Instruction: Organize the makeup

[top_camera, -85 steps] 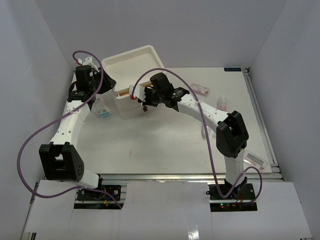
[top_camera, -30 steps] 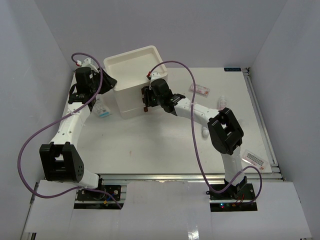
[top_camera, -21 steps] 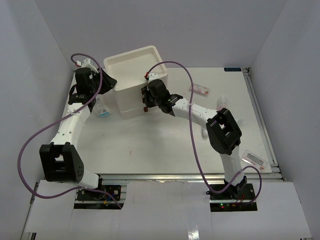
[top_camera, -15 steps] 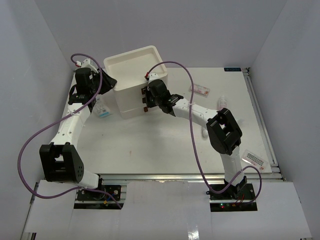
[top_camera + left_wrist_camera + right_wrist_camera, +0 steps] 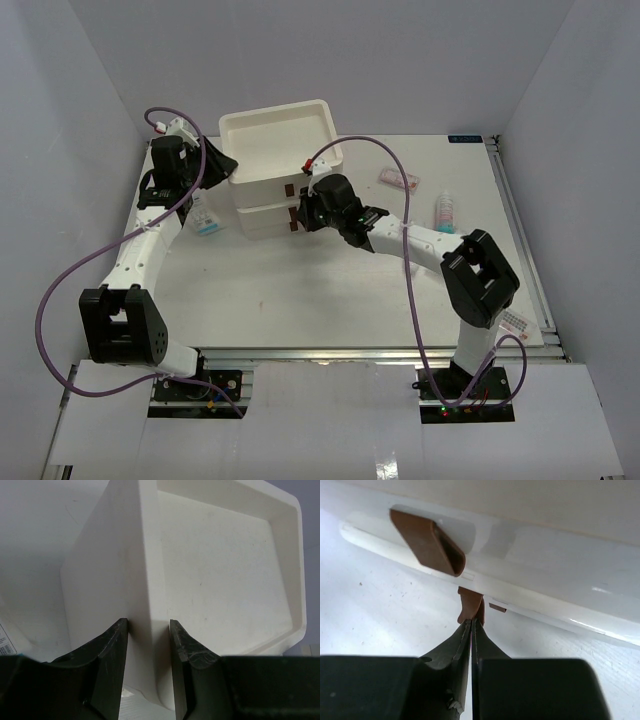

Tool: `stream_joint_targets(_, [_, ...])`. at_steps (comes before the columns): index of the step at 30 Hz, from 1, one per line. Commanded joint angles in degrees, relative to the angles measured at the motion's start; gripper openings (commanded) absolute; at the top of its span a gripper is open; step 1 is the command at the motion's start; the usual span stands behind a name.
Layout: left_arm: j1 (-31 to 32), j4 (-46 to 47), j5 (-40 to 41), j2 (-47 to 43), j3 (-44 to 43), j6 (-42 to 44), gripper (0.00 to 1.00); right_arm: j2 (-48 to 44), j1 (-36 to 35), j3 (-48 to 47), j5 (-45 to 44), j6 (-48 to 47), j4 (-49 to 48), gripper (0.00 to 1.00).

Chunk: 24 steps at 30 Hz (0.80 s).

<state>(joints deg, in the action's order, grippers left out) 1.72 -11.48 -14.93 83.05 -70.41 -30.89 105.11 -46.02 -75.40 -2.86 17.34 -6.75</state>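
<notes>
At the box (image 5: 270, 192), left jaws clamp its wall; right jaws, arm outstretched, are shut empty just in front of a brown tab (image 5: 470, 605).

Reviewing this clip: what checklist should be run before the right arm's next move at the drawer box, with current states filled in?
1. Grip: right gripper shut empty at the lower brown tab: not ok.
2. The upper brown tab is apart from that gripper: ok.
3. Brace: left gripper clamped on the wall of the white box: ok.
4. Drawer open enough to load: cannot tell.
5. Makeup stowed: not ok; pink packet, tube and sachet lie on the table.
</notes>
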Motion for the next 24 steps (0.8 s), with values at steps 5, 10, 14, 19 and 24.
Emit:
stream_joint_targets(5, [1.89,-7.60,-8.10,0.00,2.55,-1.00,0.27,-8.27,-0.46,6.84,2.32,-4.24,-7.38,0.08])
stream_joint_targets(10, [1.89,-7.41,-8.32,0.58,2.12,-1.10,0.27,-10.01,-1.08,9.52,6.85,-5.86,-8.24,0.08])
stream_joint_targets(14, [1.89,-7.36,-8.65,0.80,1.72,-1.14,0.27,-10.13,-2.74,11.05,6.70,-7.93,-8.75,0.27])
stream_joint_targets(19, [1.80,-6.62,-9.65,0.19,2.55,-1.51,0.28,-7.13,-3.75,9.08,4.30,-8.75,-8.84,0.59])
stream_joint_targets(24, [1.80,-5.25,-10.88,-1.53,4.53,-3.50,0.27,-2.24,-5.77,3.57,-4.16,-8.21,-7.19,0.67])
